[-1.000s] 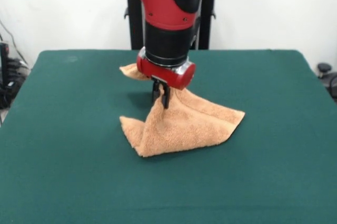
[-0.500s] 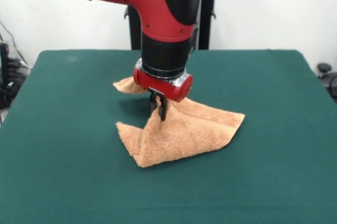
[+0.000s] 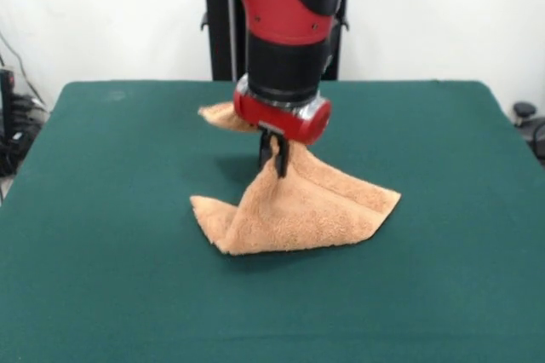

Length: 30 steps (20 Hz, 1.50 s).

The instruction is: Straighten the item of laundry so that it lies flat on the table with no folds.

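- Jaws: pressed together on a pinch of towel; gripper (image 3: 274,158) black, pointing straight down under red wrist collar.
- Towel (image 3: 298,210): orange-tan terry cloth, lifted at the pinch pt into a tent/peak; not flat.
- Fabric falls from the peak in a slope toward camera, fanning out to a wide base resting on table (image 3: 102,235).
- Base corners: one at pic left, lower front; one at pic right, slightly higher in frame. Both touch table top.
- Visible fold/ridge runs from the pinch down to the right corner; a 2nd layer shows along that right edge.
- Another bit of towel shows behind the wrist collar, pic left of it, held up off the table; link to main body hidden by arm.
- Position: approx. centre of table, well apart from all edges.
- Arm (image 3: 281,5): red & black, comes down from top of frame, wrist vertical above towel.
- Table top dark green; shadow on it just behind and left of gripper.
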Motion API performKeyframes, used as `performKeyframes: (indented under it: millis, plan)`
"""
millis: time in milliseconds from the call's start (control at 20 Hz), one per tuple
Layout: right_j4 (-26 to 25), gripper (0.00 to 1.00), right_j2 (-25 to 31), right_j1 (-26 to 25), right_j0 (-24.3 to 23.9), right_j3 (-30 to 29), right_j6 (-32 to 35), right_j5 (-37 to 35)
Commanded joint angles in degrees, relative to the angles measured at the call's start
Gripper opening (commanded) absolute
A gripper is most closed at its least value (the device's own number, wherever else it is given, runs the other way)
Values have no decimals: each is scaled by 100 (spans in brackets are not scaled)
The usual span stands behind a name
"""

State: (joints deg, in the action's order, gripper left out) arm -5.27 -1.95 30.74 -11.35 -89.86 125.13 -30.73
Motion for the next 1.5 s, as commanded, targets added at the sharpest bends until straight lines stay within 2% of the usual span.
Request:
performKeyframes:
  millis: [50,450,1050,1250,1500]
  plan:
    - [396,0,284,740,196,-1130,669,-761]
    - [392,0,78,1000,405,-1368,824,-741]
    - [556,0,-309,1207,1032,-2077,1461,-17]
    - [628,0,-233,979,909,-2390,1427,686]
    - [383,0,48,352,291,-2456,982,1770]
